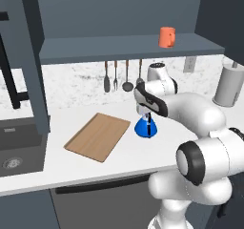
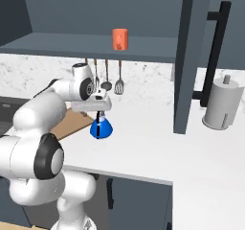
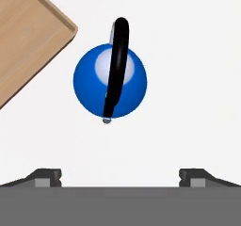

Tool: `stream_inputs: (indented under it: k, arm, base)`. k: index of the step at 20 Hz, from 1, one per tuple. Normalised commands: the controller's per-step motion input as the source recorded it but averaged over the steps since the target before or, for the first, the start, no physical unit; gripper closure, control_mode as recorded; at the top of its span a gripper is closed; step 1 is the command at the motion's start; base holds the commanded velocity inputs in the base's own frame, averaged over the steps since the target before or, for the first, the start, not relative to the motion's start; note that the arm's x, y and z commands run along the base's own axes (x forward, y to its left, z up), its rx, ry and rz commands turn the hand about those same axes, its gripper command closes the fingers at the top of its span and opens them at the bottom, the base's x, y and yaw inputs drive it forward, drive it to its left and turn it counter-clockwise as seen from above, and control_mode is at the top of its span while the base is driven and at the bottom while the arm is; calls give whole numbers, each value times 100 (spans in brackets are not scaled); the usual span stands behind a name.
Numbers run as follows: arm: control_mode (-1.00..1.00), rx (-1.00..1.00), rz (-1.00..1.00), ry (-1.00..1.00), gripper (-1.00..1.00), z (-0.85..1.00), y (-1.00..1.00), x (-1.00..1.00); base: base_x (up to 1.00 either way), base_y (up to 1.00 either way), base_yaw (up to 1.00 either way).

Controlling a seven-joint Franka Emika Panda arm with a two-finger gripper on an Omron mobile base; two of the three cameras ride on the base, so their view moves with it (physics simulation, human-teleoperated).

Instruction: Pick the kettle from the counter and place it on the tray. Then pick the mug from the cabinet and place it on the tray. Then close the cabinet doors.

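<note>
Blue kettle (image 3: 94,86) upright on counter (image 3: 188,79), handle arch up toward claw (image 3: 120,175)

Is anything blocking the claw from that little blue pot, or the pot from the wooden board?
Nothing visible. The open gripper hangs right above the kettle, and bare counter separates it from the tray.

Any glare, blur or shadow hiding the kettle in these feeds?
Hand view: sharp, kettle shows one soft white highlight, handle clearly outlined. Left base view: the arm covers the kettle's top. Right base view: evenly lit, kettle clear, no strong shadow.
</note>
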Motion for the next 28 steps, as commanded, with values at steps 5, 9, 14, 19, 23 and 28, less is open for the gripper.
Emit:
stream_inputs:
  k: [5,9,14,19,23,28]
  arm:
    - [-100,9,1,4,-100,-35,0,32]
    - [-100,9,0,0,-100,-35,0,12]
    - [-100,7,1,0,-100,-15,0,13]
    - [-100,6,3,0,-100,-11,0,26]
    - [-100,4,3,0,-100,-18,0,31]
    - [-100,0,4,0,-100,-20,0,24]
  base:
    - [0,0,0]
    - [0,0,0]
    - [0,0,0]
    - [0,0,0]
    - [0,0,0]
    - [0,0,0]
